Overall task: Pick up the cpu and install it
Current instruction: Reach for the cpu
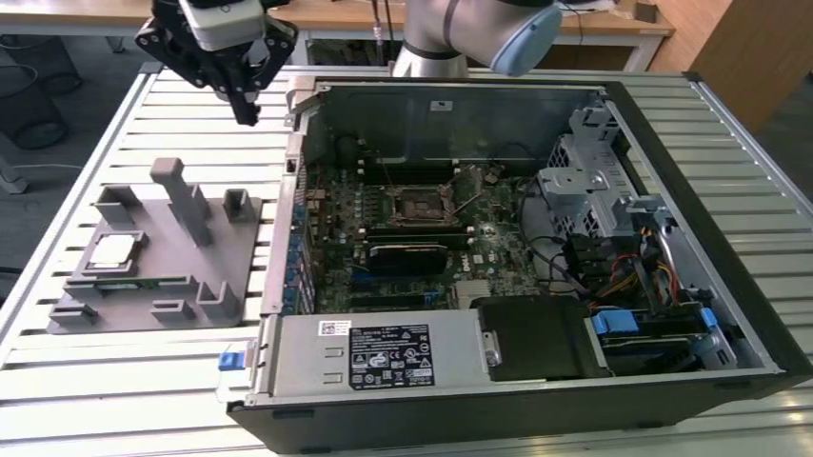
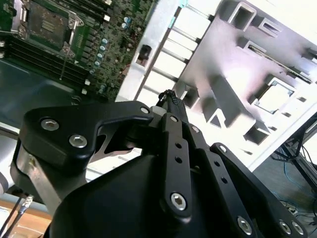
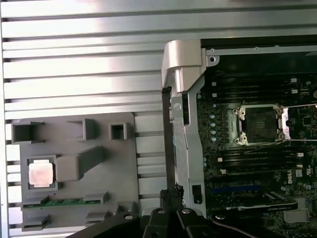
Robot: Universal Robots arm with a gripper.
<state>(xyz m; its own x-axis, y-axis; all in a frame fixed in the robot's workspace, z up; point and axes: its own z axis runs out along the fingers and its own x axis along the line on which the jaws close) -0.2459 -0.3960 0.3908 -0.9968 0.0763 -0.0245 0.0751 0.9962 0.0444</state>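
While jaws hang closed (empty), cpu (image 3: 40, 173) sits shiny, silver, square in grey holder (image 3: 121, 168).

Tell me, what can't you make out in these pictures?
- Underside of the cpu: first wrist view, hidden against the grey holder it lies in.
- Pins in the socket: exterior view, too small.
- What lies behind the gripper: second wrist view, blocked by its own black body.
- Upper part of the arm: exterior view, cut off by the top edge.

Slatted table (image 1: 128, 381) (metal) bears grey fixture (image 1: 166, 276) and computer case (image 1: 508, 419).
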